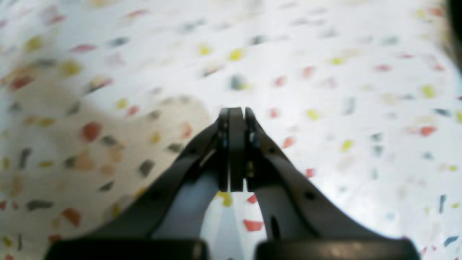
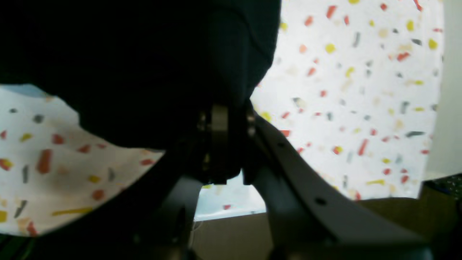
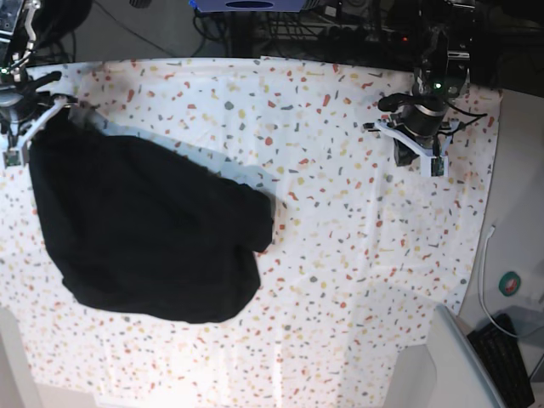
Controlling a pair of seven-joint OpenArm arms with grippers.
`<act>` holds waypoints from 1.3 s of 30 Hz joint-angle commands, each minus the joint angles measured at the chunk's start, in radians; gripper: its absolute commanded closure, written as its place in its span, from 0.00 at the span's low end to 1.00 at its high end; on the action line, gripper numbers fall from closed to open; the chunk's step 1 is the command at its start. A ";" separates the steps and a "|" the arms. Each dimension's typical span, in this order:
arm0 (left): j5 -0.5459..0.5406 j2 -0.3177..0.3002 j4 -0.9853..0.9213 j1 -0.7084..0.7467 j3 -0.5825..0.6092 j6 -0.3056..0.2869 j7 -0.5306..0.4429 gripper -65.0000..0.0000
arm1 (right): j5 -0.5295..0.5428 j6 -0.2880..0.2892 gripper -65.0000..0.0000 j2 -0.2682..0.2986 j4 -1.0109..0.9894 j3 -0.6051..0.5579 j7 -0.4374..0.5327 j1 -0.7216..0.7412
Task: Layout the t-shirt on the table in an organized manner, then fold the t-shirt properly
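Note:
The black t-shirt (image 3: 144, 229) lies bunched in a rounded heap on the left half of the speckled table (image 3: 340, 212). My right gripper (image 3: 34, 127) is at the table's far left corner, at the shirt's upper edge. In the right wrist view it (image 2: 223, 112) is shut on the black t-shirt fabric (image 2: 144, 54), which hangs over the table (image 2: 361, 90). My left gripper (image 3: 416, 149) is at the far right of the table, well apart from the shirt. In the left wrist view it (image 1: 236, 112) is shut and empty, just above the table (image 1: 325, 108).
The table's right edge (image 3: 489, 229) runs near a white cable (image 3: 484, 272), a round teal object (image 3: 510, 283) and a black keyboard (image 3: 510, 348) on the floor. Cables and equipment (image 3: 280, 17) sit behind the far edge.

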 commanded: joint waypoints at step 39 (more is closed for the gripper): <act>-0.009 0.272 -0.367 -0.458 0.533 -0.108 0.065 0.53 | -0.003 0.001 1.00 0.108 -0.078 0.010 0.019 0.076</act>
